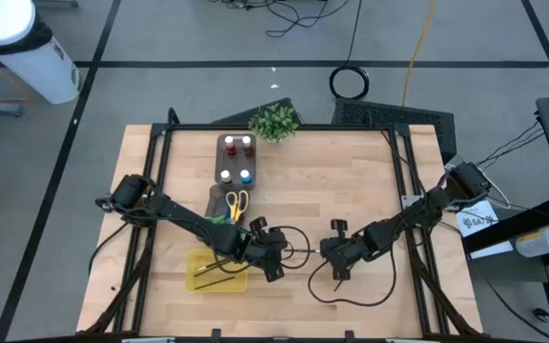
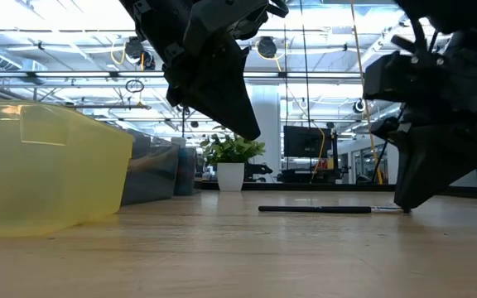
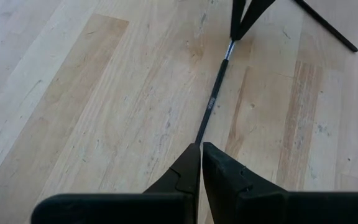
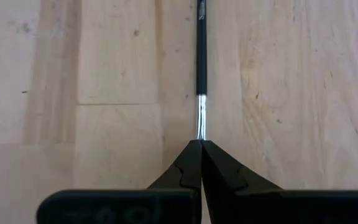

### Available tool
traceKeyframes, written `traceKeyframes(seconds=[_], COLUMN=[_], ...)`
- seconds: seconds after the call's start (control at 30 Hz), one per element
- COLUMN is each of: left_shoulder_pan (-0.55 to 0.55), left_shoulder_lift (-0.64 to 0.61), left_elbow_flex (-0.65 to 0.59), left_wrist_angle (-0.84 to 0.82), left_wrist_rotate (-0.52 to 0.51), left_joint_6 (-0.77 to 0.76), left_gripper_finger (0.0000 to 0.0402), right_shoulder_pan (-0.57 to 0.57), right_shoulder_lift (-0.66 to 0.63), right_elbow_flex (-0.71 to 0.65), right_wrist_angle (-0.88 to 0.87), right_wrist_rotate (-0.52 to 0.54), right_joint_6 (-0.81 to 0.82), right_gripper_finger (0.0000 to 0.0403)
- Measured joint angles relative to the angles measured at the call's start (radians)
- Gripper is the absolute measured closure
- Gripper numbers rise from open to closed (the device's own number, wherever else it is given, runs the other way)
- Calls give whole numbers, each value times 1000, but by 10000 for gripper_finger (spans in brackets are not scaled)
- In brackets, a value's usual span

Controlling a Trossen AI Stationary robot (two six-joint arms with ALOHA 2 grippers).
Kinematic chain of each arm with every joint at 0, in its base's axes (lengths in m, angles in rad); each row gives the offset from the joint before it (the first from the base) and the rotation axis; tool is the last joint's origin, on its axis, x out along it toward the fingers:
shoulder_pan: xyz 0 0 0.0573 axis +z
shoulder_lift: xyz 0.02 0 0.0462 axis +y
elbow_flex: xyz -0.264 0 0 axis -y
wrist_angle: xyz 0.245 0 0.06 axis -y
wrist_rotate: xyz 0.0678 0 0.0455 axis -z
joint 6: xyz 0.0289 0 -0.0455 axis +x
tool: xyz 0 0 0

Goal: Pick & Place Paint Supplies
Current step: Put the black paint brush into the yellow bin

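the translucent yellow plastic tray [image 1: 215, 271], lower left of centre, holds thin dark brushes [image 1: 219, 268]. above it the long dark grey organiser tray [image 1: 223, 173] holds capped paint bottles [image 1: 237, 144] and yellow-handled scissors [image 1: 237, 204]. left gripper [image 1: 280, 250] pinched shut above a thin black brush [image 2: 321, 209] lying mid-table; right gripper [image 1: 330, 250] closed on its metal end.

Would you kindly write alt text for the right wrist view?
The right gripper is shut on the metal-ferrule end of a thin dark brush, which lies along the light wooden table straight ahead of it.

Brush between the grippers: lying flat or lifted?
Flat: the low view shows the brush level on the table, its tip at the shut right gripper.
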Motion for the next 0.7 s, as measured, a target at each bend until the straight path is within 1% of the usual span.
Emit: traceKeyframes(seconds=[0.17,0.43,0.5,0.57,0.63,0.7], left_shoulder_pan=[0,0,0,0,-2,-6], left_shoulder_lift=[0,0,0,11,28,51], left_elbow_flex=[0,0,0,0,0,0], left_wrist_angle=[0,0,0,10,12,47], left_wrist_rotate=[0,1,24,70,92,96], left_joint_6=[0,0,0,10,28,33], left_gripper_finger=[371,371,371,369,360,338], right_shoulder_pan=[-20,-21,-21,-21,-21,-21], right_shoulder_lift=[-4,-4,-4,-3,-3,-2], right_elbow_flex=[-64,-98,-99,-100,-100,-100], right_wrist_angle=[92,99,106,116,122,122], right_wrist_rotate=[-38,-44,-46,-46,-47,-48], right_joint_6=[1,45,45,44,40,37], right_gripper_finger=[403,403,403,403,403,403])
